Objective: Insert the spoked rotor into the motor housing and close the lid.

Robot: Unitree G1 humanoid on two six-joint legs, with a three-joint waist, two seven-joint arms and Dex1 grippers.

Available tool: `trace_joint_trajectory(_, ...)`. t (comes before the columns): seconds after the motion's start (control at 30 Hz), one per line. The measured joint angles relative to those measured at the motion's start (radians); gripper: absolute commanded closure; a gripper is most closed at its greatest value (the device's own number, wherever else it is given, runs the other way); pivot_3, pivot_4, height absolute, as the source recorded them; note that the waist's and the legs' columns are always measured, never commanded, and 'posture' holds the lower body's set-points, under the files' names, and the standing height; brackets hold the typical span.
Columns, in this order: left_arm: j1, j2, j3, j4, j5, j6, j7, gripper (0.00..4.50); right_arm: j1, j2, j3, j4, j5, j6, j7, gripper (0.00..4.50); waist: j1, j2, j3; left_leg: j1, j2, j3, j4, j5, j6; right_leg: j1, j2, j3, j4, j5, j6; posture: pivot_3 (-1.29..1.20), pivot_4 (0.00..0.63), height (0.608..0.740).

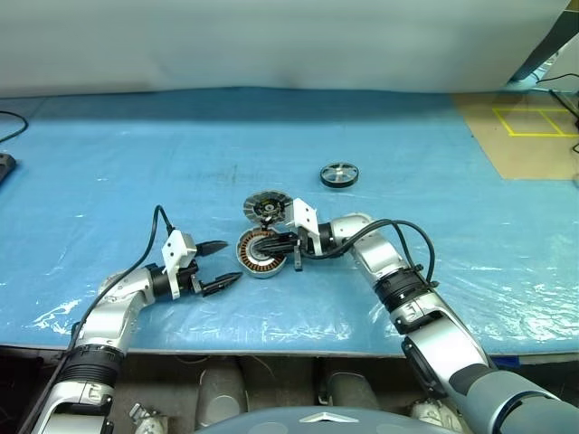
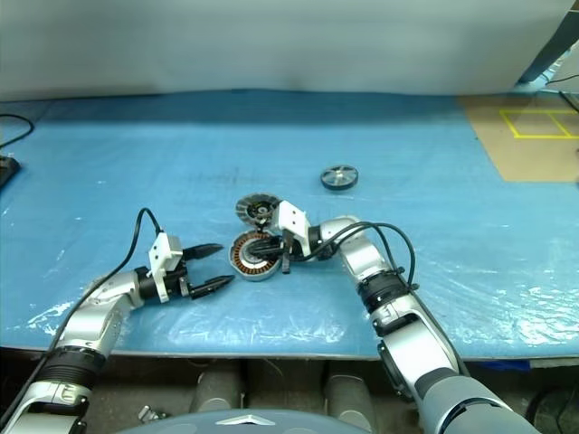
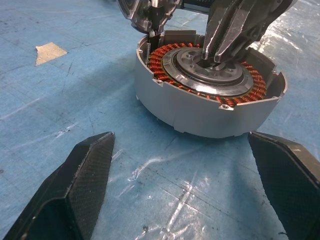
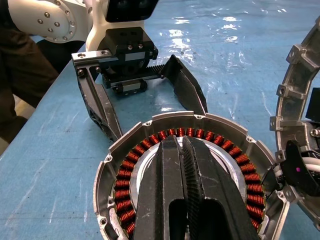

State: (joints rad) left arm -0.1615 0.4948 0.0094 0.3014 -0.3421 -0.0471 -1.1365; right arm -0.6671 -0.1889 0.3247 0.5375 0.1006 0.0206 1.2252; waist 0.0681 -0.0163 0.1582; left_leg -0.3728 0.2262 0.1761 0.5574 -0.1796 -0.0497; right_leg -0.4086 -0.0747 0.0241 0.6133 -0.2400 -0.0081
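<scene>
Reaching in from the right, your right claw (image 1: 271, 242) sat over the middle of the motor housing (image 1: 256, 258), its two black fingers (image 4: 170, 185) pressed together with the tips down on the metal hub inside the ring of copper windings. Whether the tips gripped anything on that hub could not be made out. The housing rested on the blue-covered counter (image 1: 136, 163), open side up. Its lid (image 1: 268, 208) stood tilted open at the far edge, joined to the rim, fin pattern and dark centre facing up.

Your left claw (image 1: 220, 265) hung just beside the housing on its left, fingers (image 3: 85, 180) spread wide, pointing at the housing wall and holding nothing.

You had the spoked rotor (image 1: 339, 174) lying flat on the counter, well apart from the housing, farther back and to the right, untouched by either claw.
</scene>
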Motion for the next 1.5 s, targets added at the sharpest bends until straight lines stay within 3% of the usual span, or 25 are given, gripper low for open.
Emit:
trace_joint_trajectory(0.6,0.003,0.000,-0.001,-0.006,0.006,0.007,0.010,0.00,-0.006,-0.043,0.052,-0.033,-0.057,-0.030,-0.005,4.38,0.000,0.000,0.000,0.002,0.000,0.000,0.000,0.000,0.000,0.002,0.000,0.001,0.000,0.000,0.000,0.00,0.150,0.740)
trace_joint_trajectory(1.07,-0.004,-0.001,-0.001,-0.004,0.007,0.007,0.007,0.00,0.035,-0.087,-0.002,-0.184,0.072,0.180,0.064,4.38,0.000,0.001,0.000,0.001,0.000,0.000,-0.001,0.000,0.000,0.001,0.000,0.001,-0.002,0.000,0.000,0.00,0.150,0.740)
trace_joint_trajectory(1.5,-0.005,-0.005,-0.002,0.001,0.009,-0.001,0.007,0.00,0.010,-0.035,0.002,-0.070,0.050,0.146,-0.001,4.38,0.000,0.001,0.000,0.000,0.000,0.000,-0.002,0.000,0.000,0.000,0.000,0.001,-0.003,0.000,0.000,0.00,0.150,0.740)
